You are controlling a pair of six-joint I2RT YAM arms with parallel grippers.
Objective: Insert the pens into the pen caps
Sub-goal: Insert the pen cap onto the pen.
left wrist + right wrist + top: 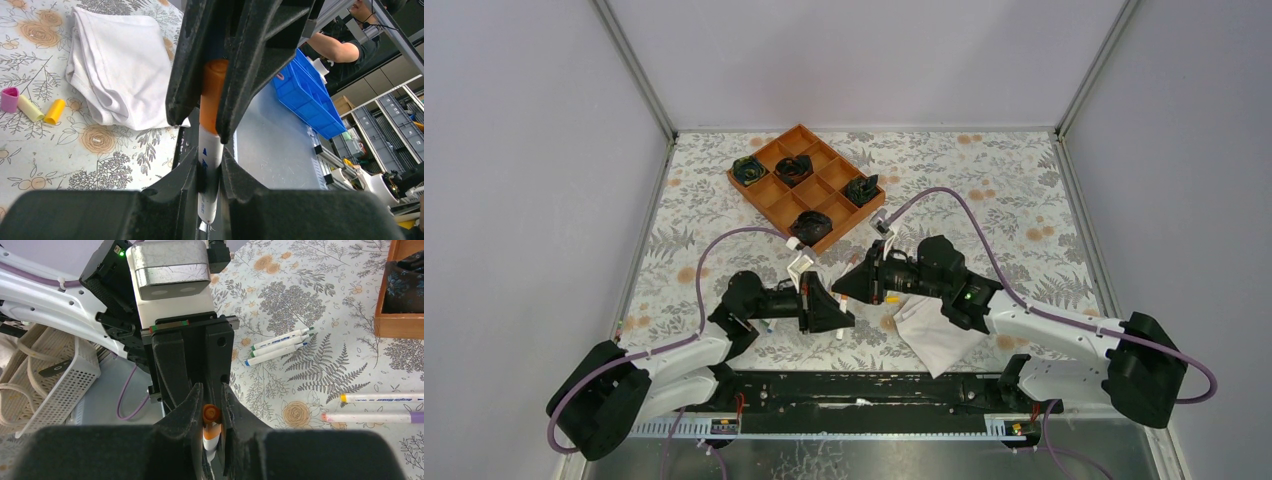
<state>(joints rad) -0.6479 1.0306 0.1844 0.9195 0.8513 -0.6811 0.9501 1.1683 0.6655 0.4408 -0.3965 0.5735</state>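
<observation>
Mid-mate above the table (984, 190), with both arms nose to nose just ahead of the bases. Left claw (209, 159) is pressed onto the white barrel of one pen (210, 142). It grips low on the shaft, so the working end sticks out toward the other arm. Right claw (211, 392) is pinching the orange cap (212, 95) across its sides, which leaves the cap's mouth free and facing the barrel. In the left wrist view, cap and barrel run in one straight line and meet with no gap I can see. I judge the pen is in the mouth, but I can't tell if it's fully seated. Holding both parts in the air makes sense: each claw fixes one axis, there's no table drag, and the push goes straight along the pen. Next it needs a short axial squeeze, then release with one claw only. The risk is the barrel sliding through the left pads instead of the cap clicking home. More work lies on the table: a bunch of three pens (277, 346), two more pens (380, 398), and a pink cap (9, 99) and yellow caps (54, 111) near the white cloth (125, 65).
</observation>
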